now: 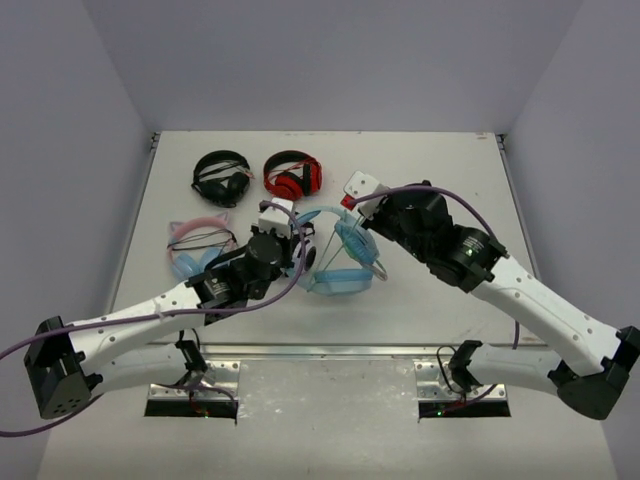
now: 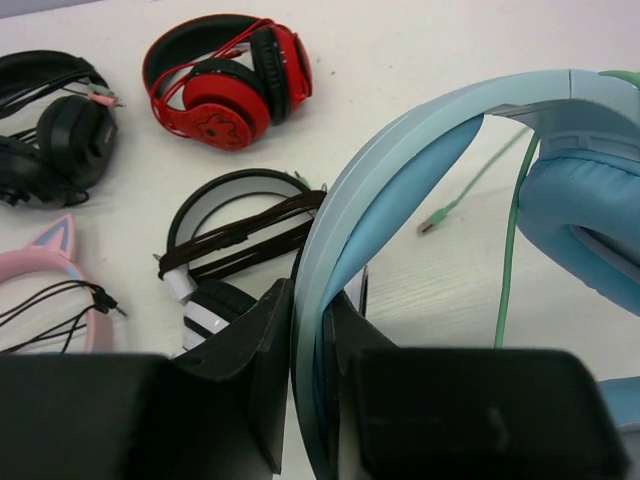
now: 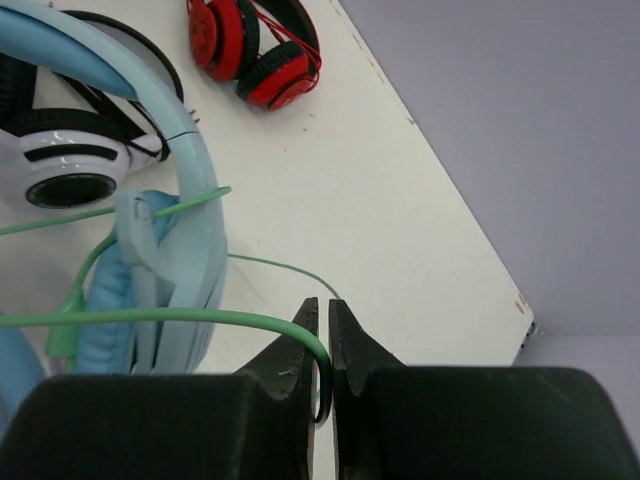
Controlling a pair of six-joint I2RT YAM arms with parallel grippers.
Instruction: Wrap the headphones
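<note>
The light-blue headphones (image 1: 345, 262) sit mid-table between my arms, cups to the right. My left gripper (image 2: 318, 330) is shut on their padded headband (image 2: 400, 170), which rises between the jaws and arches right to a big blue cup (image 2: 590, 215). The thin pale green cable (image 2: 508, 270) hangs beside the cup; its plug end (image 2: 428, 226) lies on the table. My right gripper (image 3: 323, 315) is shut on the green cable (image 3: 180, 318), which runs left to the headphones (image 3: 170, 270). In the top view my right gripper (image 1: 362, 200) is just behind the headphones.
White-and-black headphones (image 2: 225, 260) lie right under my left gripper. Pink cat-ear headphones (image 1: 200, 243) lie to the left. Black headphones (image 1: 222, 177) and red headphones (image 1: 292, 175) lie at the back. The table's back edge runs beyond my right gripper.
</note>
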